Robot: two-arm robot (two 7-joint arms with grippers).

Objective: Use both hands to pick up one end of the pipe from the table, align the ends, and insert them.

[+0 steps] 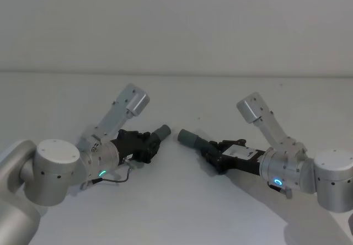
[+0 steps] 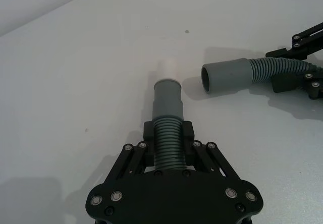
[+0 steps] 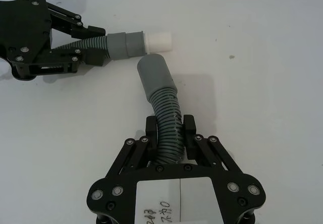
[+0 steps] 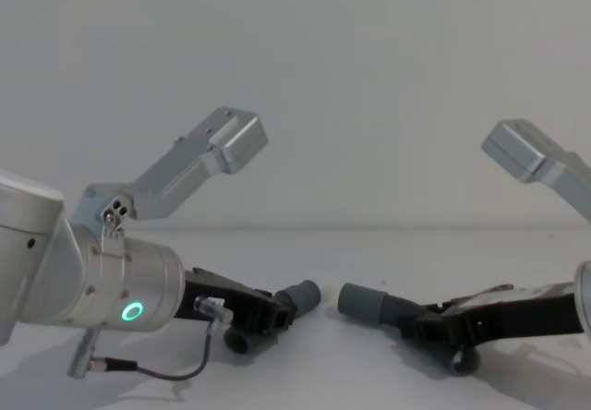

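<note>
The left gripper [image 2: 169, 133] was clamped on the ribbed body of the short piece [image 2: 166, 103], its white tip [image 2: 168, 68] pointing inward. The right gripper [image 3: 170, 128] held the long piece [image 3: 164, 110] likewise, cuff [image 3: 154, 75] forward. The two ends lay near each other, apart and askew, low over the table [image 1: 182, 212]. Alignment looked the step in hand; next, the cuff's mouth would need squaring to the tip before the gap closed. Both arms reached inward, wrists low.
</note>
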